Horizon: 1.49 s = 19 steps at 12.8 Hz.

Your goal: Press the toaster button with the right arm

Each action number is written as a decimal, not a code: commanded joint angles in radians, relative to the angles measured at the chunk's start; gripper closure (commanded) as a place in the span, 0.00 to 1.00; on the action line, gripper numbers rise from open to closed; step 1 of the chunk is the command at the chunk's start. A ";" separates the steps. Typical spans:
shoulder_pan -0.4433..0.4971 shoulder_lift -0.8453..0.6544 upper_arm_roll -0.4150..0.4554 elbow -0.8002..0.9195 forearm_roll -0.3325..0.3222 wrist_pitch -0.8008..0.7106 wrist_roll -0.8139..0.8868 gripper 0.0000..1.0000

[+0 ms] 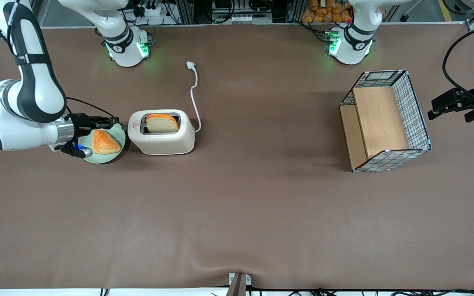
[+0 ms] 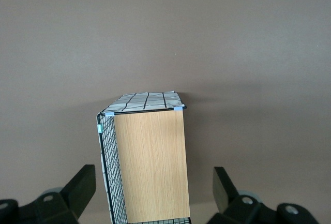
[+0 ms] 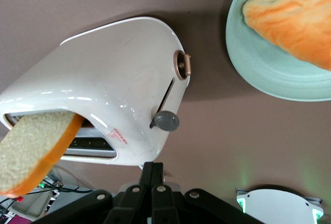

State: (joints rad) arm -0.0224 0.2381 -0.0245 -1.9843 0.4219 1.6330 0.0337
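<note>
Looking down at the brown worktop (image 1: 237,213), you can see the toaster (image 1: 163,135) sitting toward the working arm's end. A slice of bread (image 1: 161,123) stands in its dark top slot. A white cord (image 1: 194,96) runs from the toaster to a plug (image 1: 190,64) lying farther from the front camera.

Your right arm (image 1: 27,111) is bent low, and its gripper (image 1: 111,121) hangs over the rim of a green plate (image 1: 118,142), just beside the toaster's narrow end. A piece of orange-crusted bread (image 1: 104,142) lies on that plate.

From the right wrist view, the two fingers (image 3: 151,175) of the gripper are pressed together with no gap, and they hold nothing. The toaster button (image 3: 166,121) is a small grey tab sticking out of a slot on the narrow end face, near the fingertips but not touching them. A round copper-edged knob (image 3: 182,64) sits on the same face.

A wire-and-wood basket (image 1: 385,121) lies toward the parked arm's end.
</note>
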 commanded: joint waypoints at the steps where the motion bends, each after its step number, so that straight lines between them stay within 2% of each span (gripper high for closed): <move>1: 0.006 0.026 -0.002 0.001 0.025 0.030 -0.002 1.00; 11: 0.013 0.105 -0.002 -0.010 0.026 0.070 -0.024 1.00; 19: -0.040 0.193 -0.002 -0.010 0.087 0.088 -0.165 1.00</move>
State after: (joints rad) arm -0.0327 0.3959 -0.0319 -1.9844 0.4853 1.7025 -0.0729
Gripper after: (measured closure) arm 0.991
